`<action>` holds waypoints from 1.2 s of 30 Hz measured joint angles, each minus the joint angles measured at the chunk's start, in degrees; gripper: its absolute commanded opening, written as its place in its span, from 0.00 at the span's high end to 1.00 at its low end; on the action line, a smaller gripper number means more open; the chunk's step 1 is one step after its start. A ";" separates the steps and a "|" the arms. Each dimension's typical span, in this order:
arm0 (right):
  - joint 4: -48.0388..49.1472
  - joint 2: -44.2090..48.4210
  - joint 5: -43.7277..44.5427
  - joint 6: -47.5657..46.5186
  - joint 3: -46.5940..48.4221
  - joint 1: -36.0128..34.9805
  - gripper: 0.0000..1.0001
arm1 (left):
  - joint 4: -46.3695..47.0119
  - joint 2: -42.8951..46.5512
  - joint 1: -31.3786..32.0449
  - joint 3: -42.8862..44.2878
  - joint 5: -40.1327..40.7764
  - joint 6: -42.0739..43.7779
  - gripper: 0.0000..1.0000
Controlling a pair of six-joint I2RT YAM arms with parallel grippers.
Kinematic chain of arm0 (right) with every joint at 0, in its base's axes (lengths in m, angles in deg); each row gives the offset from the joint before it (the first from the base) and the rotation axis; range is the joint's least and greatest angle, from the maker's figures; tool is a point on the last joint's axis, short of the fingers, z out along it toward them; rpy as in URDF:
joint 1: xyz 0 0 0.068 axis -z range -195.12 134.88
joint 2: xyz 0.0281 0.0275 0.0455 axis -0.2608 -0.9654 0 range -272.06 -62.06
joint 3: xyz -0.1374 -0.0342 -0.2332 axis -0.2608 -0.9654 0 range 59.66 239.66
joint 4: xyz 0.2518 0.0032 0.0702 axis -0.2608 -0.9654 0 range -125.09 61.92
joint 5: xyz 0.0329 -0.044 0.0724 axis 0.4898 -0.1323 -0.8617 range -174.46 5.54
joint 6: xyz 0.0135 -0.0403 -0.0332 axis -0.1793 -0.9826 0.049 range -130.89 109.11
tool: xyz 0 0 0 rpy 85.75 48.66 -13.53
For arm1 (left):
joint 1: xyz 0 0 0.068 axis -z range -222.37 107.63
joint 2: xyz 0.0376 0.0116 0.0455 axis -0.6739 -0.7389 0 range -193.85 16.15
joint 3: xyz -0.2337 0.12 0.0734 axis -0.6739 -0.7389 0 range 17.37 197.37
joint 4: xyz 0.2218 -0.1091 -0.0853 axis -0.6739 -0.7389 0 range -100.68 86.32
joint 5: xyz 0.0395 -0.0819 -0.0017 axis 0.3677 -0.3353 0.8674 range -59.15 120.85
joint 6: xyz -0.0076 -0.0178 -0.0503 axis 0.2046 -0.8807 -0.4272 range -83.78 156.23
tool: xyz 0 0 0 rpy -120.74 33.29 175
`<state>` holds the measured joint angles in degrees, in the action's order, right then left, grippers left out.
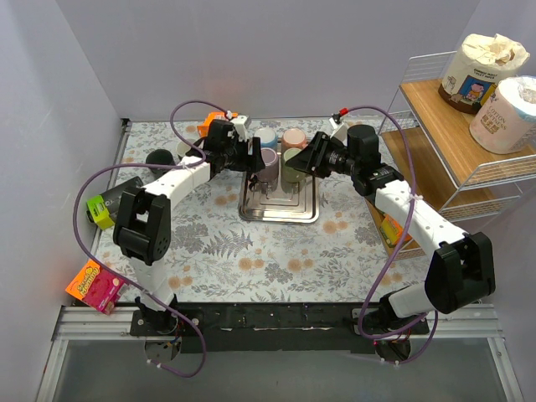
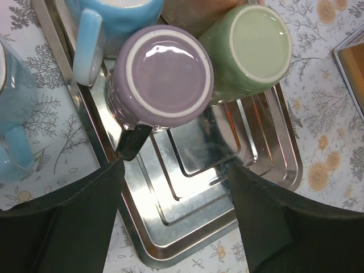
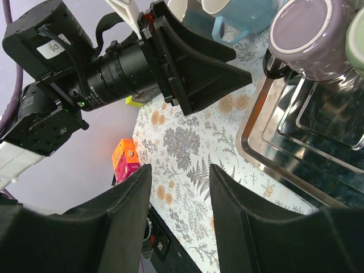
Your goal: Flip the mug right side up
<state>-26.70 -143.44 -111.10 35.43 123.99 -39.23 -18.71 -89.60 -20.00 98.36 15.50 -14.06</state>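
A purple mug [image 1: 268, 164] stands upside down at the far end of a steel tray [image 1: 279, 209], next to an upside-down green mug [image 1: 292, 162]. The left wrist view shows the purple base [image 2: 168, 71], its dark handle, the green mug [image 2: 253, 48] and the tray [image 2: 193, 193]. My left gripper [image 1: 250, 157] is open and empty just left of the purple mug; its jaws [image 2: 173, 187] hang over the tray. My right gripper [image 1: 301, 161] is open and empty beside the green mug. In the right wrist view it [image 3: 181, 176] is over the cloth, with the purple mug [image 3: 307, 34] at upper right.
A blue mug [image 1: 266, 138] and a pink mug [image 1: 293, 137] stand on the tray. A wire shelf [image 1: 444, 142] with paper rolls [image 1: 481, 67] stands at the right. A green-black object [image 1: 105, 209], a pink-orange box [image 1: 96, 285] and a black item [image 1: 159, 157] lie at the left.
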 measured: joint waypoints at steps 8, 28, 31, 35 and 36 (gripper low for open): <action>0.00 0.00 -0.39 0.00 -0.07 0.00 0.48 | 2.75 -3.87 0.11 0.17 1.31 1.46 0.31; -0.07 -1.49 -0.76 0.07 -0.39 0.00 0.50 | 1.99 -11.10 1.60 6.75 2.62 6.08 0.51; -0.24 -1.95 -0.79 0.17 -0.39 0.00 0.50 | 1.55 -11.21 2.05 6.82 3.19 6.69 0.59; -0.48 -2.03 -0.79 0.26 -0.39 0.00 0.51 | 0.79 -11.21 2.25 6.82 3.93 7.39 0.72; -0.48 -2.03 -0.79 0.28 -0.39 0.00 0.51 | 0.63 -11.23 2.29 6.82 4.00 7.52 0.72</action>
<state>-27.18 -145.48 -111.88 35.72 123.60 -39.23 -18.07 -100.84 -17.70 105.18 19.50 -6.54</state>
